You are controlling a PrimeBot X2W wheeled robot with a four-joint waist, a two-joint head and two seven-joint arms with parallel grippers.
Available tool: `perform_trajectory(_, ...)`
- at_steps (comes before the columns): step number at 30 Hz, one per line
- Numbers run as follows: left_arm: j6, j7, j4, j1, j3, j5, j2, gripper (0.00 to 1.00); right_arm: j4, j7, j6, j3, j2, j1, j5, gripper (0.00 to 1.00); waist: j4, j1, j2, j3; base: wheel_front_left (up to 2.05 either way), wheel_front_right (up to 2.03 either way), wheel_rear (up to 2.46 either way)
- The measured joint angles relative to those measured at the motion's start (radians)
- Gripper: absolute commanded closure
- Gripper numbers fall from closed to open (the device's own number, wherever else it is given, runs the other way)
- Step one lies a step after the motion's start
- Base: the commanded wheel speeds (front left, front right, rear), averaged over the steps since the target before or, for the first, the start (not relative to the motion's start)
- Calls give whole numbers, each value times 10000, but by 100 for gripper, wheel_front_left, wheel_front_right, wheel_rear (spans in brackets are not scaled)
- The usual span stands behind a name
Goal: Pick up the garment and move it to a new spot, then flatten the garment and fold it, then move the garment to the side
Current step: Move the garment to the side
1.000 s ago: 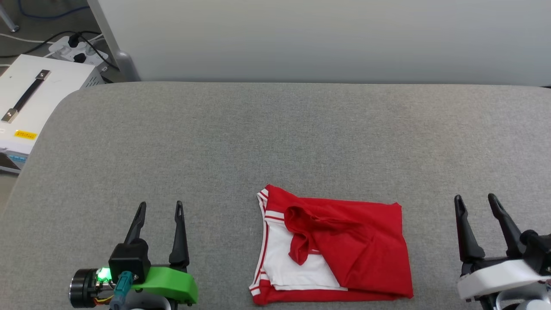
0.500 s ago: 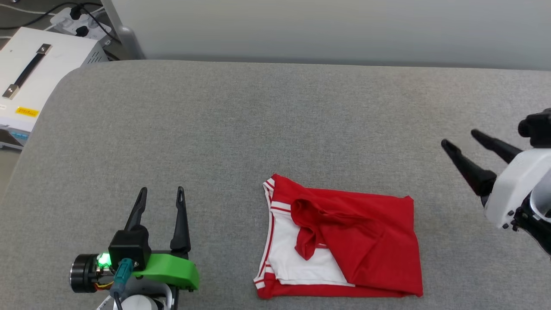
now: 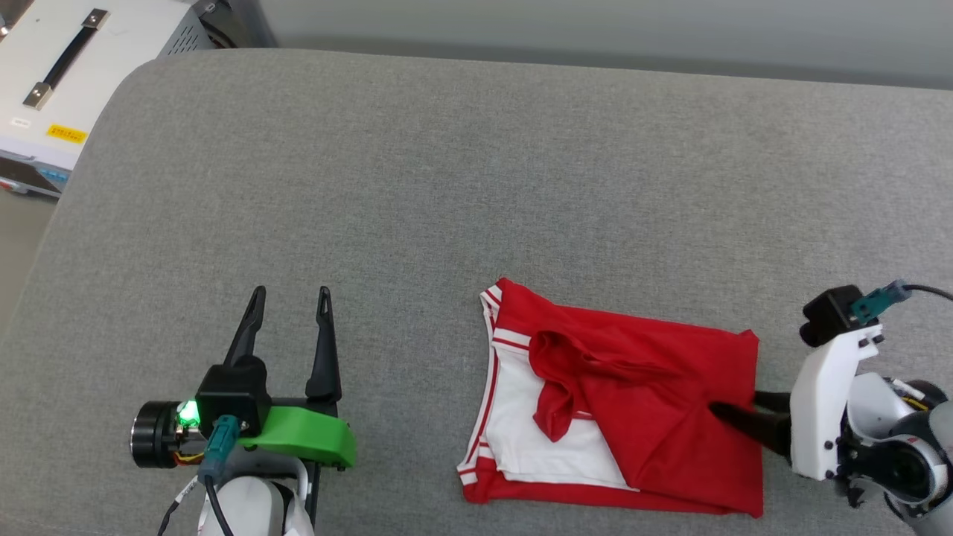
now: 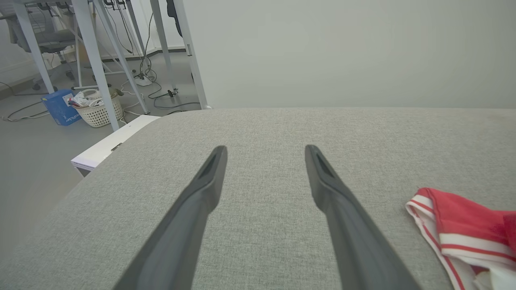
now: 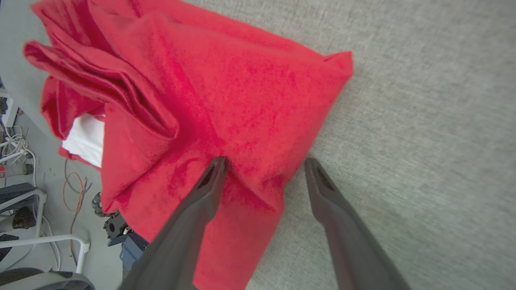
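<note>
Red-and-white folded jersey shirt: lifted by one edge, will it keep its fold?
Probably not: the red-and-white folded jersey shirt looks limp, its layers loose and creased, so it should droop and unfold. Thin cloth, likely light. On the grey woven surface, pushing may bunch it.

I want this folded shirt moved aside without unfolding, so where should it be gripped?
Probably the right edge of the garment, approached from the right: it is one clean fold, unlike the looser left side, and the open right gripper straddles it.
</note>
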State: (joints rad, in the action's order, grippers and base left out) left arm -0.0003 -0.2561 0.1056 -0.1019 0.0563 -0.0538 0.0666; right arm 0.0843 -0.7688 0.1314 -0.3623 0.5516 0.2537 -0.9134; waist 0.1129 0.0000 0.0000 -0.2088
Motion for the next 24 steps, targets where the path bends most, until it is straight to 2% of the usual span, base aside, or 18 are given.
perform_trajectory(4, -4, 0, 50, -173, 71, 0, -23, 0, 673, 274, 2, -489, -428, 14, -84, 0, 184, 0, 0, -250, 0, 0, 0)
perform_trajectory(7, -13, 0, 142, -330, 119, 0, -42, 0, 1051, 1018, 2, -1012, -464, 81, -182, 0, 404, 0, 0, -447, 0, 0, 0)
perform_trajectory(8, -12, 0, 157, -330, 105, 0, -42, 0, 1058, 1304, 2, -1110, -456, 120, -182, 67, 423, 0, 0, -454, 0, 0, 0)
perform_trajectory(9, -10, 0, 174, -330, 96, 0, -44, 0, 1051, 1494, 2, -1200, -449, 138, -184, 100, 426, 0, 0, -442, 0, 0, 0)
perform_trajectory(16, 10, 2, 263, -199, -38, 2, -48, 0, 516, 2740, 2, -1814, -176, 724, -136, 100, 165, 1, 0, -133, 0, 0, 0)
perform_trajectory(22, 84, 0, 75, 128, -169, 4, -58, 0, -1081, 2876, 0, -2165, 1122, 1731, 399, 100, -783, 1, 0, 210, 0, 0, 0)
perform_trajectory(24, 90, 0, -12, 135, -182, 6, -61, 0, -1346, 2798, 2, -2123, 1354, 1887, 456, 100, -1070, 0, 0, 224, 0, 0, 0)
